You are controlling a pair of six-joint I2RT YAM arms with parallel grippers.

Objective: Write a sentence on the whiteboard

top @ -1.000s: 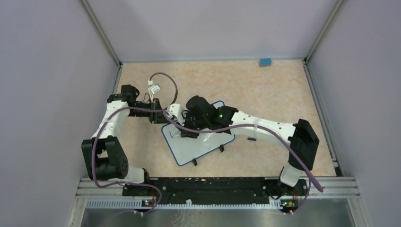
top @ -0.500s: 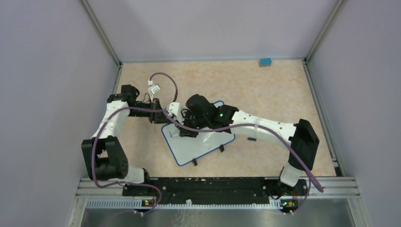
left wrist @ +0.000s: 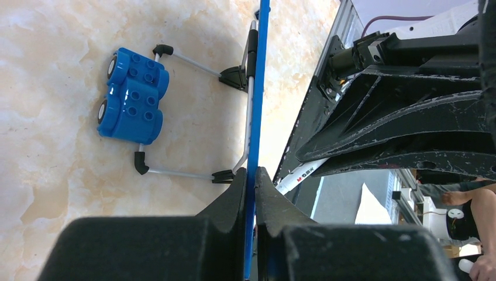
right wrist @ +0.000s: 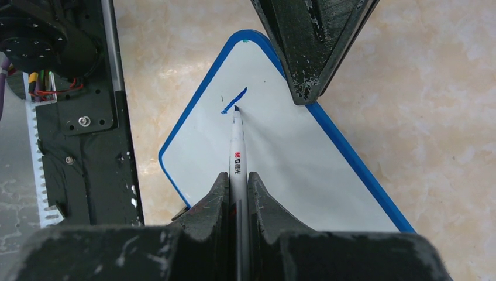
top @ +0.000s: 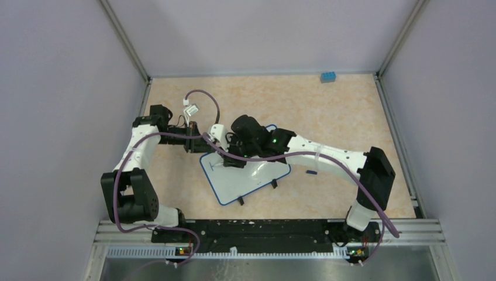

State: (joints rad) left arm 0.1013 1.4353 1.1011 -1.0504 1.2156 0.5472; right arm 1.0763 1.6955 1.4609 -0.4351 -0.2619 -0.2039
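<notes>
Lying skewed on black clip feet (left wrist: 234, 75) near the middle of the table (top: 327, 117), a little toward its left edge: whiteboard (top: 251, 178). Pinching the board's thin blue rim along its far-left side with left gripper (left wrist: 250, 175), fingers closing down to the rim's thickness. Reaching over the board from the right with right gripper (right wrist: 237, 178), clamping tight on a white marker (right wrist: 236, 143). Pointing marker tip down onto the white face, seemingly touching, beside the middle of one short blue stroke (right wrist: 234, 99) near a rounded corner. Resting on the table just beside the clip feet: blue block (left wrist: 131, 96). Sitting in the far-right corner: blue brick (top: 327, 76).
</notes>
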